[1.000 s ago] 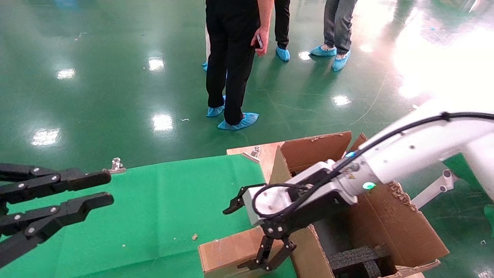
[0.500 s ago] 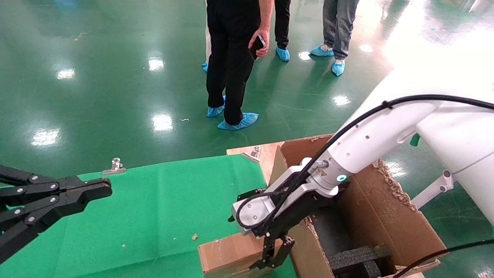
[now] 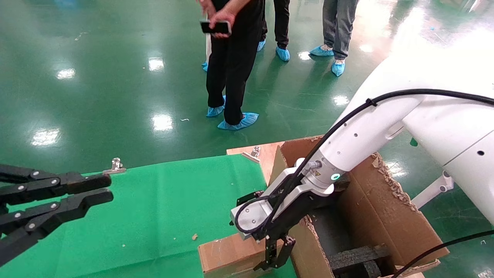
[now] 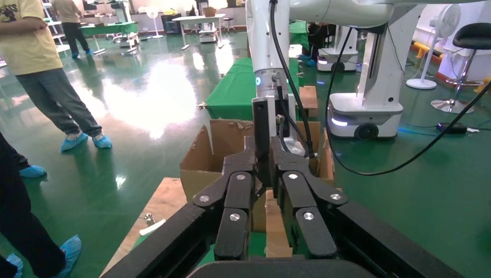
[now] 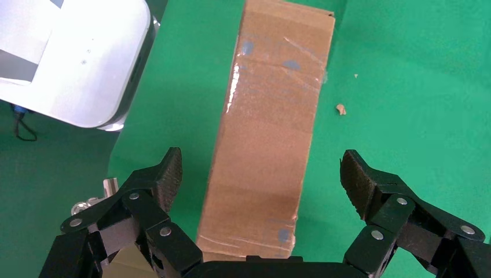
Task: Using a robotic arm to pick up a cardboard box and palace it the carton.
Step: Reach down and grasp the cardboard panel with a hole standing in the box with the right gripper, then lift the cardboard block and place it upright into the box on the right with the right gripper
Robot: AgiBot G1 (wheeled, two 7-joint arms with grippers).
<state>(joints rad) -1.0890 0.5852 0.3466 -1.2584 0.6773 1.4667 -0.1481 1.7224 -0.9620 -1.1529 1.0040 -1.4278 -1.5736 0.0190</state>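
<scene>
The small brown taped cardboard box (image 3: pixel 227 255) lies on the green cloth at the near edge, against the carton's side. The white robotic arm (image 3: pixel 359 139), my right arm, reaches down over it. My right gripper (image 3: pixel 274 259) is open and points down at the box's end nearest the carton. In the right wrist view the box (image 5: pixel 272 110) lies between the spread fingers of the right gripper (image 5: pixel 262 169), not touched. The large carton (image 3: pixel 389 216) stands to the right with black foam blocks (image 3: pixel 359 256) inside. My left gripper (image 3: pixel 108 187) hovers at the left, fingers slightly apart and empty.
The green cloth (image 3: pixel 162 200) covers the table, with a metal clip (image 3: pixel 115 165) at its far edge and a cardboard crumb (image 3: pixel 195 236). A wooden board (image 3: pixel 266 154) shows beside the carton. Several people (image 3: pixel 231 69) stand on the green floor beyond.
My right arm has swung round and lowered its gripper closer over the box. My left gripper's fingers closed, then parted slightly. The nearest person raised a phone.
</scene>
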